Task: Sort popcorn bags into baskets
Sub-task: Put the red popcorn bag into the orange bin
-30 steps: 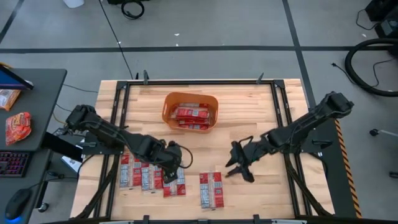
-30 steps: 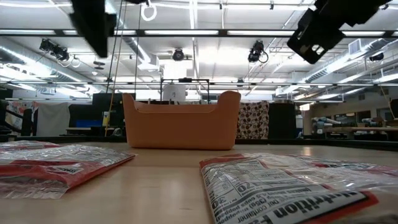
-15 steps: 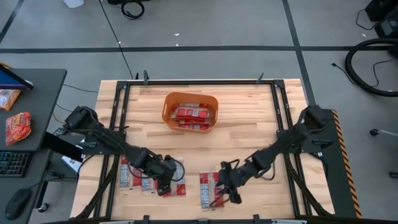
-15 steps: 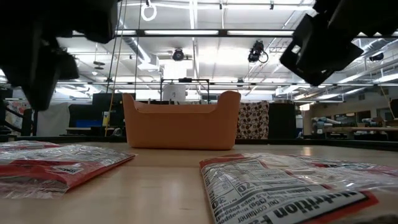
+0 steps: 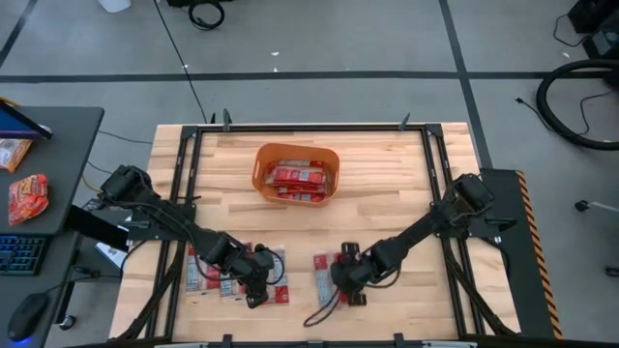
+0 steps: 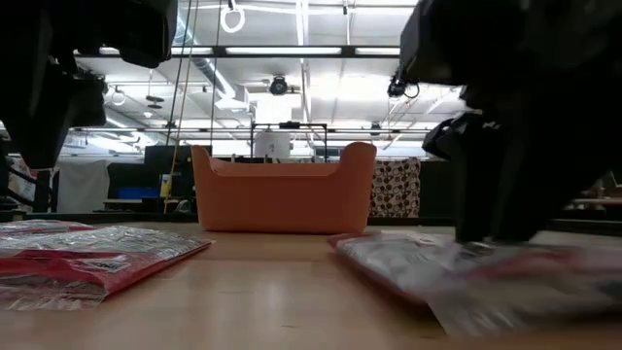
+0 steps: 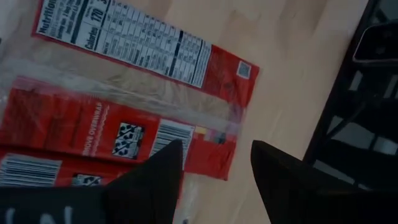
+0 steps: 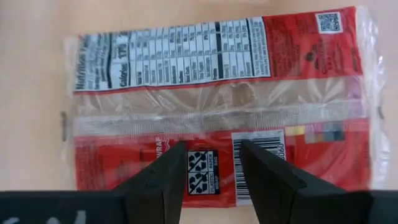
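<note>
Right hand [image 5: 345, 280] is open and down on a popcorn bag [image 8: 217, 99] lying flat on the worktop [image 5: 387, 193]. Left hand [image 5: 253, 281] is open over another bag [image 7: 124, 112]. The right fingers are sliding the bag across the worktop; it must still be picked up, then carried to the orange tub [image 5: 297, 172].

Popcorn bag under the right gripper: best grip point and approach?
Come straight down and pinch the near long edge of the popcorn bag. It lies flat on the table, label side up, so no side face is exposed; only the thin film edge offers a pinch. The right gripper is open and down at that edge, one finger either side of the barcode. Judgement only: the crinkly film may slip.
</note>
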`<action>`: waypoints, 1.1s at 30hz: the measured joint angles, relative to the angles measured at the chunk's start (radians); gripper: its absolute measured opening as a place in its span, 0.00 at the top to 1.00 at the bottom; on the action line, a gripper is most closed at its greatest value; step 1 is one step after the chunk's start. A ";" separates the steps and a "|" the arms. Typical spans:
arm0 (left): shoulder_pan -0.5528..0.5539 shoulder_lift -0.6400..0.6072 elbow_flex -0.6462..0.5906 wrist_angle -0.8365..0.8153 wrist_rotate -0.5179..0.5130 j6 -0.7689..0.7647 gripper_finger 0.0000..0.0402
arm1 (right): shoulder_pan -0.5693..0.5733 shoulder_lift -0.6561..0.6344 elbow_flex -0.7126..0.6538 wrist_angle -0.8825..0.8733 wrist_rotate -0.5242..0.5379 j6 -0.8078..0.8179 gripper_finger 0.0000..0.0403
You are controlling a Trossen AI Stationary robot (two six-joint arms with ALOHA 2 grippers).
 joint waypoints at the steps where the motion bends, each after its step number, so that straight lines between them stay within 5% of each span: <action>1: 0.000 0.000 0.000 0.006 -0.001 -0.006 0.52 | -0.015 -0.006 -0.001 -0.032 0.025 -0.014 0.60; 9: 0.002 0.000 0.000 0.143 -0.136 -0.051 0.52 | -0.134 -0.120 -0.008 -0.115 0.038 -0.060 0.60; 15: 0.047 0.033 0.000 0.244 -0.217 -0.144 0.52 | -0.121 -0.242 -0.016 -0.209 0.082 0.023 0.60; 26: 0.125 0.140 0.000 0.410 -0.238 -0.145 0.52 | -0.115 -0.338 -0.297 0.072 0.019 0.420 0.59; 33: 0.162 0.225 0.001 0.533 -0.238 -0.145 0.52 | -0.131 -0.342 -0.387 0.213 0.016 0.579 0.47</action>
